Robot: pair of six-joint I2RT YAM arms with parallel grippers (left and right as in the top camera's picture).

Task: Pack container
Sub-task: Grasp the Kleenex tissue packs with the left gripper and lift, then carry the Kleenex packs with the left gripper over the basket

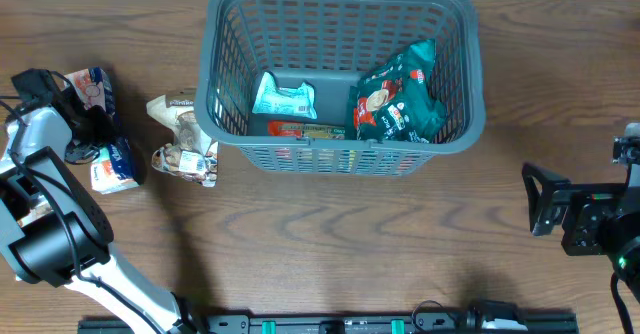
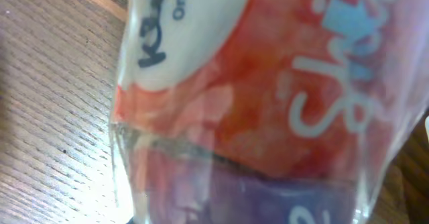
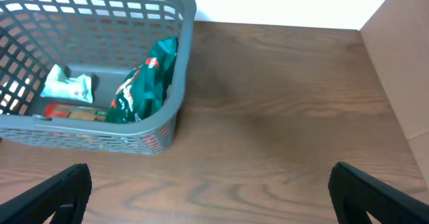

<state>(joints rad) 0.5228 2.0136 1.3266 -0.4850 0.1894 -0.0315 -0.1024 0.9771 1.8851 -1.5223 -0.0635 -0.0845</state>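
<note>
The container (image 1: 340, 159), a dark grey slatted basket, stands at the far middle of the table. It holds a green bag (image 1: 400, 94), a pale teal packet (image 1: 285, 96) and a red bar packet (image 1: 308, 131). At the far left my left gripper (image 1: 88, 124) is down across a clear-wrapped red, white and purple packet (image 1: 92, 86). That packet (image 2: 268, 96) fills the left wrist view and hides the fingers. My right gripper (image 1: 532, 200) hovers open over bare table at the right, well clear of the basket (image 3: 188, 9). Nothing lies between its fingertips (image 3: 342, 184).
A brown snack packet lies just left of the basket's near left corner. A cardboard surface (image 3: 402, 63) stands at the right edge of the right wrist view. A black rail (image 1: 330, 324) runs along the front edge.
</note>
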